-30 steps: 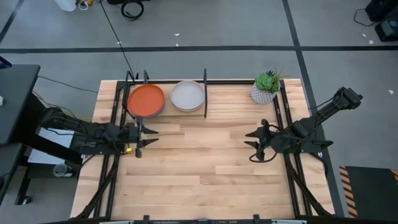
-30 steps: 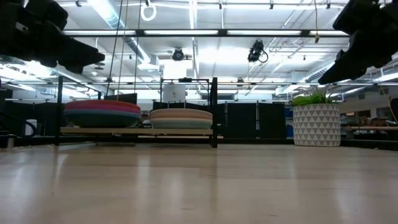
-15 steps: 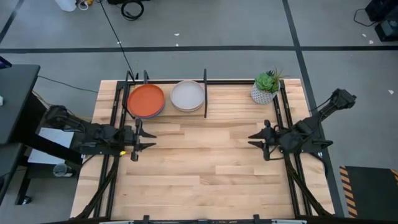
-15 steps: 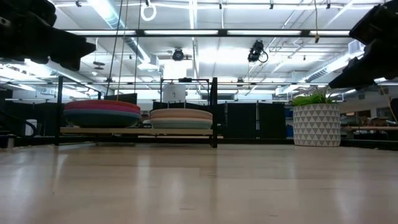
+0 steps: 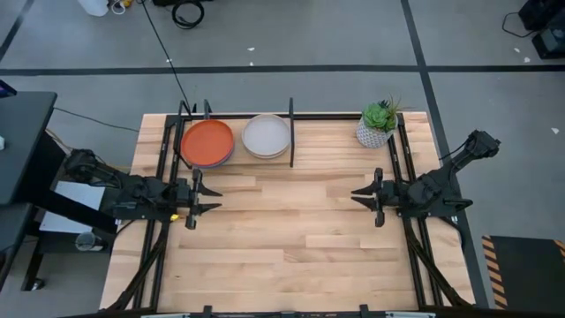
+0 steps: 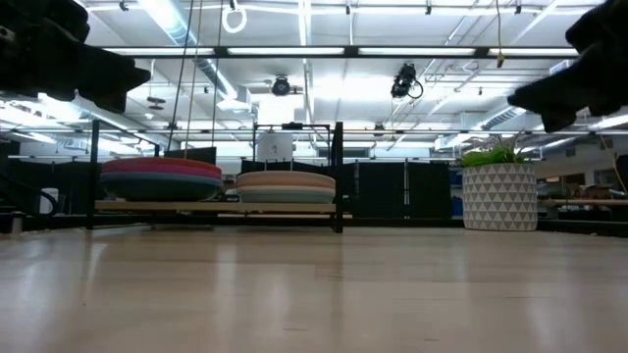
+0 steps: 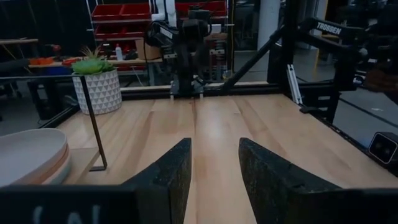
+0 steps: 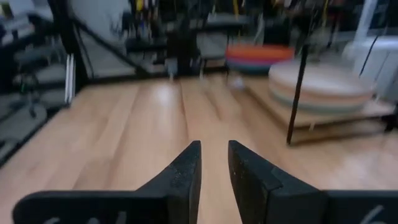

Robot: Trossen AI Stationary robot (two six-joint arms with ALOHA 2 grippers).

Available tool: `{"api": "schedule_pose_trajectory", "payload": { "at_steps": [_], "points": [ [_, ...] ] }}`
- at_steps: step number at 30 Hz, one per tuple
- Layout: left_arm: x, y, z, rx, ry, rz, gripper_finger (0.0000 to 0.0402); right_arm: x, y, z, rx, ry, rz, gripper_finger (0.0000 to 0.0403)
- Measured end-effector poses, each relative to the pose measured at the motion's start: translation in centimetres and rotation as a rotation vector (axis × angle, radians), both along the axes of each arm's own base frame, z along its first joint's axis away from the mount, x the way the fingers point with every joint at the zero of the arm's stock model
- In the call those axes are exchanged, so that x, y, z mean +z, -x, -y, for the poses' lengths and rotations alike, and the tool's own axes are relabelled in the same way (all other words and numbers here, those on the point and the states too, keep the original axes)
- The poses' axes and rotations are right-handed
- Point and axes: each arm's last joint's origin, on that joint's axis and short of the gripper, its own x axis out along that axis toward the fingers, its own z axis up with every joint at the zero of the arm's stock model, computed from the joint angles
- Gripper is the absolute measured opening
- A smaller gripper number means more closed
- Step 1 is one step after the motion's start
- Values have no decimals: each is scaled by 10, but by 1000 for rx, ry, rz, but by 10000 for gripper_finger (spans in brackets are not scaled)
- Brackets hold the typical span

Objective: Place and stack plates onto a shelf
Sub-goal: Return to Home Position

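The black tube shelf [image 5: 291, 132] stands at the table's far edge. Its left bay holds a stack of plates with an orange one on top [image 5: 207, 141]; its right bay holds a stack topped by a cream-white plate [image 5: 267, 134]. In the low view both stacks [image 6: 162, 178] [image 6: 287, 186] rest flat on the shelf's low deck. My left gripper [image 5: 193, 201] [image 7: 214, 149] hovers open near the table's left edge, just nearer than the orange stack. My right gripper [image 5: 371, 198] [image 8: 213, 149] hovers at the right side, open with a narrow gap, pointing toward the left. Neither holds anything.
A small green plant in a white patterned pot [image 5: 378, 124] [image 6: 498, 191] stands at the far right, close to the right arm. Black arm frames run along both side edges. Bare wooden tabletop [image 5: 282, 230] spreads between the grippers and toward the near edge.
My right gripper has turned from a slant to point squarely left, and come up level. My left gripper has pulled back slightly toward the left edge. The plates have stayed still.
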Motion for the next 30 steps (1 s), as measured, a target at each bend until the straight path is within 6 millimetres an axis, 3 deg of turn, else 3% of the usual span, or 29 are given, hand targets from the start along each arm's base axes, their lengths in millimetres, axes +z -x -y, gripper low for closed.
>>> {"api": "schedule_pose_trajectory", "payload": {
  "at_steps": [8,30],
  "points": [
    [0,0,0,1,2,0,142,11,-1,0,-4,-35,139,87],
    [0,0,0,1,2,0,142,11,-1,0,-1,-36,141,89]
  ]
}}
